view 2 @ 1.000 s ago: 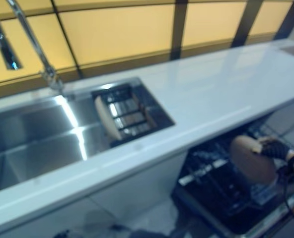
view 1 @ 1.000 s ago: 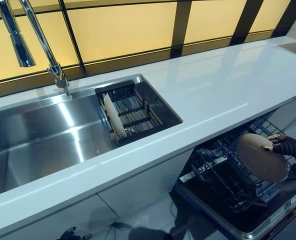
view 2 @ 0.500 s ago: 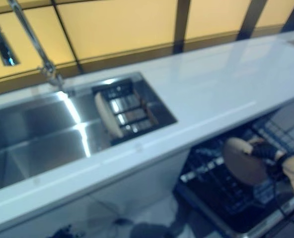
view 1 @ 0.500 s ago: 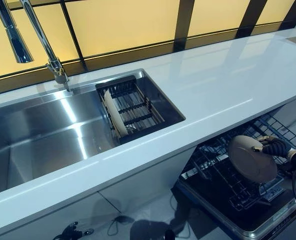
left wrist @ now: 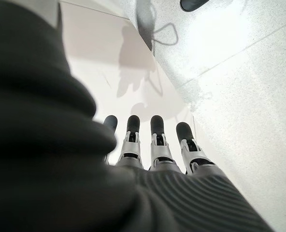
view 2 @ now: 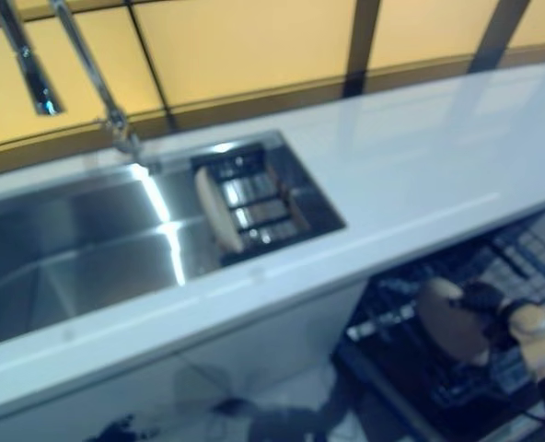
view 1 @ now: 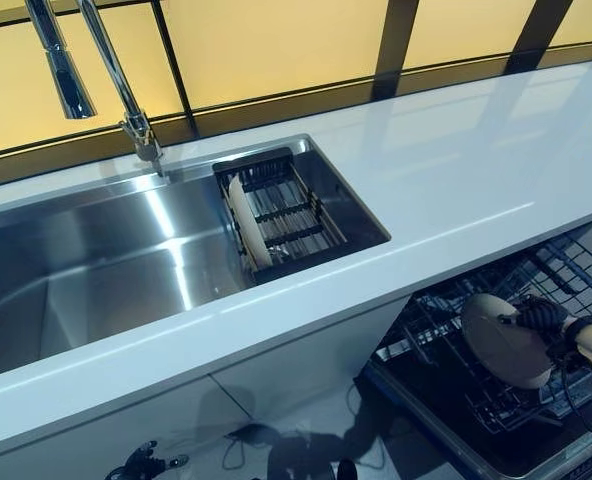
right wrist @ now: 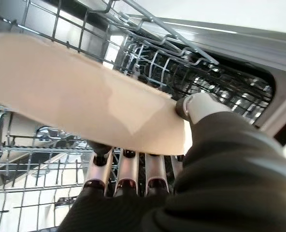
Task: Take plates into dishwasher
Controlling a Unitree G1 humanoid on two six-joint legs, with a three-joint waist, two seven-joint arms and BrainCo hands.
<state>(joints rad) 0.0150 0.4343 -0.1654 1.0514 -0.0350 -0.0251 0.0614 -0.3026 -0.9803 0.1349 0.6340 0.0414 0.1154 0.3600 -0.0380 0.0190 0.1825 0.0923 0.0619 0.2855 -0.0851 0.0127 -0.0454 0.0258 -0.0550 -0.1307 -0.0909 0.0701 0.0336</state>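
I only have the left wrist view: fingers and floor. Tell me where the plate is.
Observer: The beige plate is in the right hand, over the open dishwasher's lower rack.
Operator: Confirm the grip.
Observer: In the right wrist view the thumb presses one face of the plate, the fingers the other.
Operator: Report any plates left.
Observer: One pale plate stands on edge in the drying rack in the sink.

The left hand (left wrist: 155, 145), fingers straight and relaxed, hangs above a pale speckled floor (left wrist: 239, 82), holding nothing.
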